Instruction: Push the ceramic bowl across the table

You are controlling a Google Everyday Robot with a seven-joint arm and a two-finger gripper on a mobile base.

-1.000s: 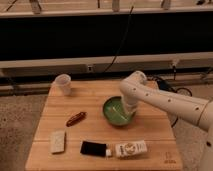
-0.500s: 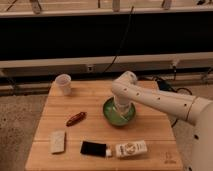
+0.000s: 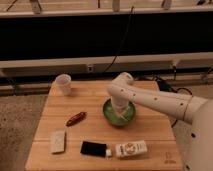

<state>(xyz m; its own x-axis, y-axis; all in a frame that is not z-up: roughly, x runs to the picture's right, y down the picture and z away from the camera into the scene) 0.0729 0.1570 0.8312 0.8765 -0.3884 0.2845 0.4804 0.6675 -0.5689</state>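
The ceramic bowl (image 3: 119, 115) is dark green with a lighter green inside and sits right of centre on the bamboo table (image 3: 95, 135). My white arm comes in from the right and bends down over the bowl. My gripper (image 3: 120, 111) reaches down into the bowl and its wrist hides the fingers and much of the bowl's inside.
A small translucent white cup (image 3: 63, 83) stands at the table's back left corner. A reddish-brown oblong item (image 3: 76, 118) lies left of the bowl. Along the front edge lie a pale sponge-like block (image 3: 58, 141), a black flat item (image 3: 93, 148) and a white packet (image 3: 131, 149).
My arm has shifted a little left over the bowl. The bowl has stayed in about the same place.
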